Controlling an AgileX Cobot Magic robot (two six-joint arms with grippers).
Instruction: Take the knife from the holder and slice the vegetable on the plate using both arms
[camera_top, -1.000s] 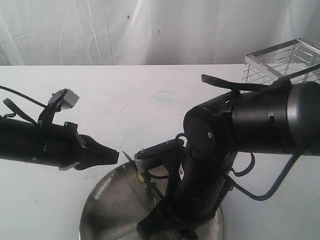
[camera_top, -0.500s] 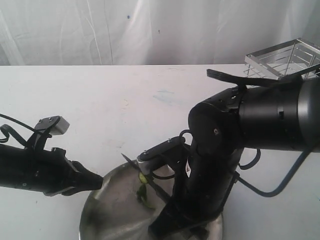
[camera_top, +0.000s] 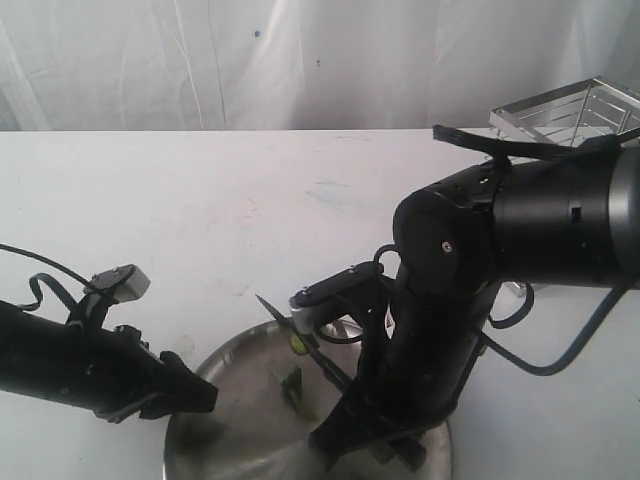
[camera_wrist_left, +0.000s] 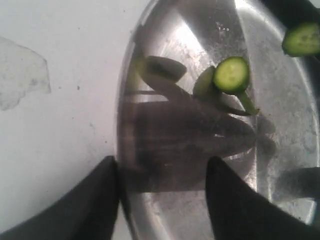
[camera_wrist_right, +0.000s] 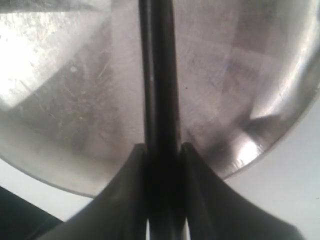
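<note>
- Steel plate (camera_top: 235, 345): round, shiny, shallow.
- Cucumber pieces (camera_wrist_left: 231, 75): cut, lying inside it.
- Dark knife (camera_wrist_right: 157, 100): slanted above it, tip raised.
- Wire holder (camera_top: 565, 110): upright, well apart.

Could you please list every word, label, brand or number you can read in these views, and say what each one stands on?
None: no text can be read in any view.
The right arm and the left arm show no legible marking from these angles.
The plate, the knife, the holder and the vegetable slice bear nothing written.
</note>
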